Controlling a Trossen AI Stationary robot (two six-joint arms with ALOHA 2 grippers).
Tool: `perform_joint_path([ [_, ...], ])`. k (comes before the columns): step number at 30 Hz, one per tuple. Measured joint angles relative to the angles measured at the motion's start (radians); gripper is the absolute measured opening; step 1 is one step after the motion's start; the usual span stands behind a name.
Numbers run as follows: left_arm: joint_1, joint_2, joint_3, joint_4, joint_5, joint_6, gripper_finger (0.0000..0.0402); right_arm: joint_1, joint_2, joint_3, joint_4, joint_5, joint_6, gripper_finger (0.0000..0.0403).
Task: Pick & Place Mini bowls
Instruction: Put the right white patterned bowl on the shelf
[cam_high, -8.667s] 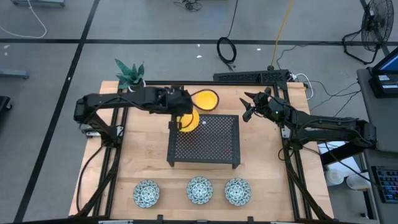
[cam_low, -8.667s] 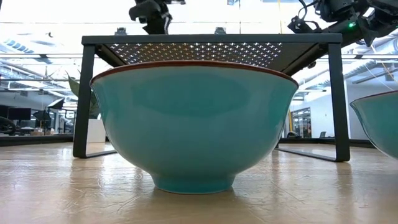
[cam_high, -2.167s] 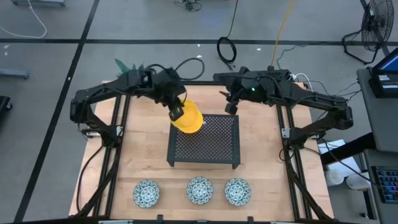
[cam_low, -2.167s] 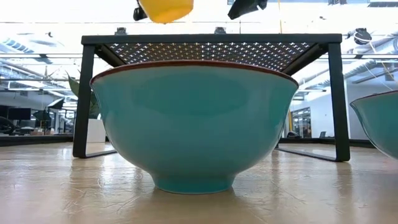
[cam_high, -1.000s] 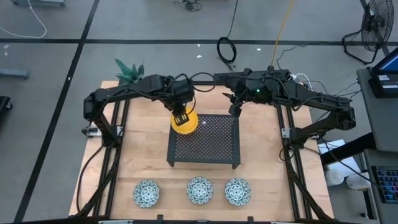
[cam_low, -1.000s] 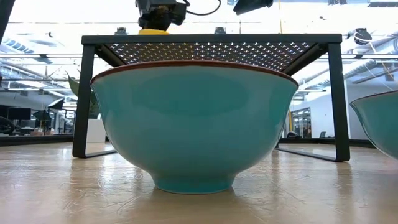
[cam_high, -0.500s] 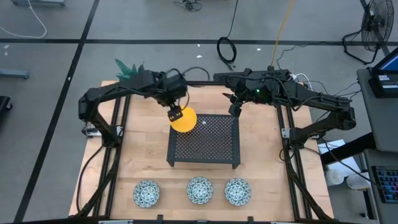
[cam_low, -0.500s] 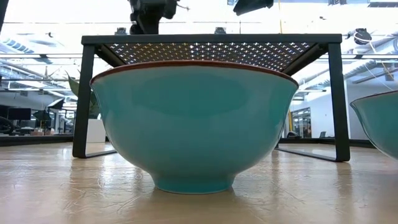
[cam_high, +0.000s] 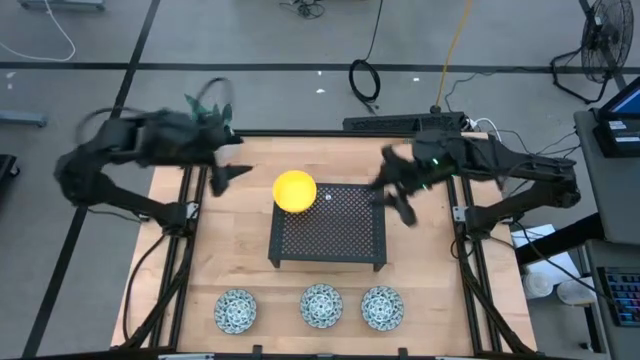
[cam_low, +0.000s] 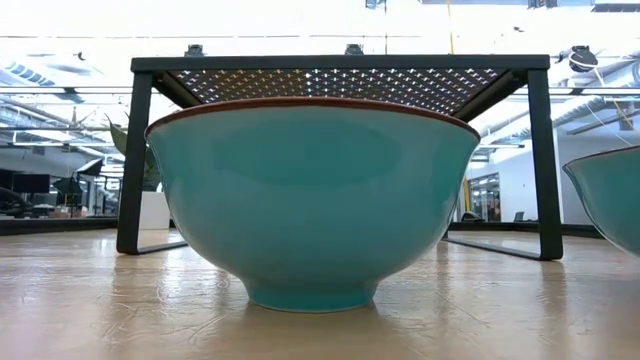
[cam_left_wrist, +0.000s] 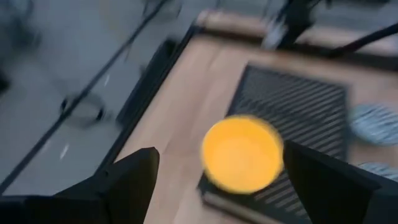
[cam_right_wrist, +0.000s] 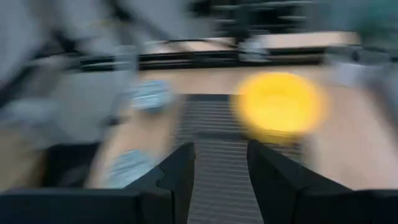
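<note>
A yellow mini bowl (cam_high: 294, 190) rests on the far-left corner of a black perforated rack (cam_high: 340, 235); the left wrist view shows this bowl (cam_left_wrist: 242, 154) too. Three blue-green patterned mini bowls (cam_high: 236, 311) (cam_high: 321, 306) (cam_high: 382, 308) stand in a row by the table's near edge. My left gripper (cam_high: 224, 177) hovers left of the rack, open, with the bowl ahead of its spread fingers (cam_left_wrist: 217, 186). My right gripper (cam_high: 398, 200) hangs over the rack's far-right corner, open and empty (cam_right_wrist: 221, 180). Neither gripper shows in the low view.
A potted green plant (cam_high: 208, 108) stands at the table's far-left corner. In the low view a patterned bowl's teal side (cam_low: 310, 200) fills the foreground, with the rack (cam_low: 340, 65) behind it. Bare wood (cam_high: 225, 250) lies left of the rack.
My left gripper has let go of the yellow bowl, which stays on the rack's far-left corner, and has swung away toward the table's left edge. My right gripper has moved from beyond the rack's far edge toward the near right, over the rack's corner.
</note>
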Motion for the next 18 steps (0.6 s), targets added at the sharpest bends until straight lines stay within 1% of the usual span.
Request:
perform_joint_path([
  [2,-0.057,-0.08,-0.078,0.092,-0.002,0.029,0.034,0.075,-0.015,0.0,0.001,-0.057,0.001,0.0133],
  [4,-0.108,-0.153,-0.183,0.194,0.003,0.065,0.034,0.165,-0.025,0.0,0.003,-0.068,0.002,0.013],
  [6,-0.151,-0.219,-0.298,0.289,0.007,0.089,0.0343,0.259,-0.029,0.0,0.022,-0.053,0.007,0.0127],
  [9,-0.195,-0.308,-0.464,0.389,0.008,0.123,0.0348,0.411,-0.031,-0.026,0.083,0.012,0.01,0.0123],
  [12,-0.217,-0.39,-0.629,0.479,0.006,0.142,0.0348,0.546,-0.041,-0.085,0.133,0.082,-0.014,0.012],
  [15,-0.216,-0.483,-0.781,0.599,0.007,0.155,0.0344,0.644,-0.069,-0.162,0.168,0.212,-0.05,0.0116],
  [18,-0.212,-0.583,-0.913,0.675,0.007,0.16,0.034,0.698,-0.119,-0.249,0.215,0.352,-0.054,0.0111],
])
